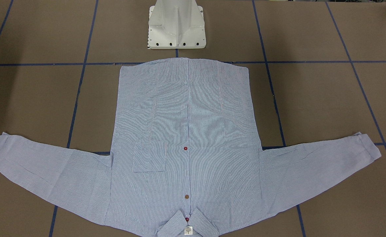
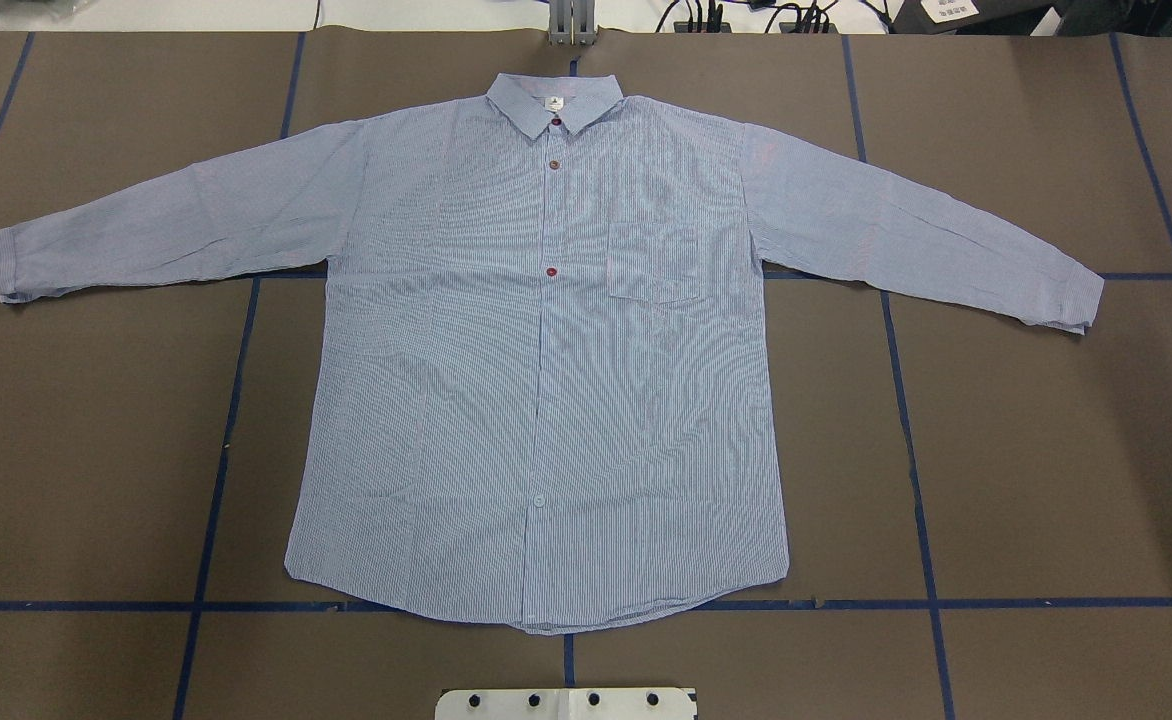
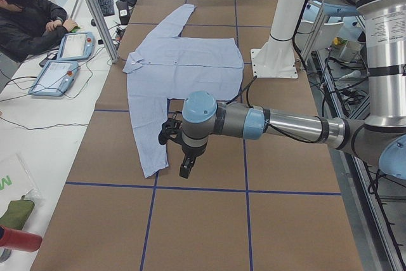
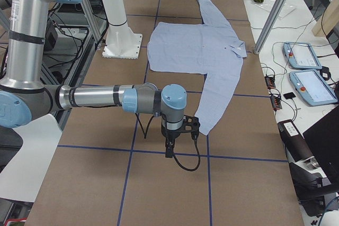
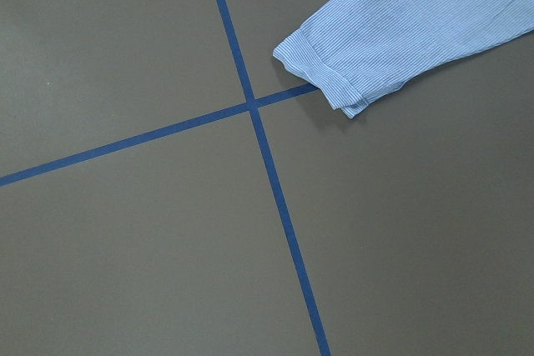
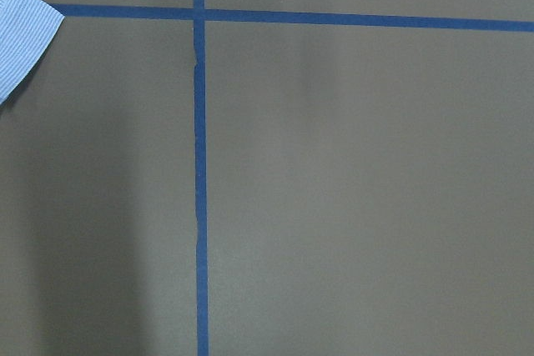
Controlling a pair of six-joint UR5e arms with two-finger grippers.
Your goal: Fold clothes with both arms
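Brown table (image 2: pixel 1046 450), marked into squares with blue tape (image 2: pixel 216 500), has the striped button-up shirt (image 2: pixel 546 380) lying flat and face up at its middle. You see the collar (image 2: pixel 554 100) at the far edge, away from the robot's white pedestal (image 1: pixel 176 29). The hem lies just in front of that pedestal, and both sleeves are spread wide to left and right. The chest pocket (image 2: pixel 652 262) sits on the robot's right of the button line, and dark red and brown buttons run down from the collar.

The left arm (image 3: pixel 279 125) stretches out level over the table's left end. Its gripper (image 3: pixel 185 171) points down near the left sleeve's cuff (image 5: pixel 321 72). The right arm (image 4: pixel 100 98) does the same at the right end, with its gripper (image 4: pixel 169 151) hanging near the right cuff (image 6: pixel 21 35). You cannot tell from these side views whether either pincer is open or closed.

A person (image 3: pixel 28 17) sits at the white bench beyond the table's far edge, next to two teach pendants (image 3: pixel 76 46).
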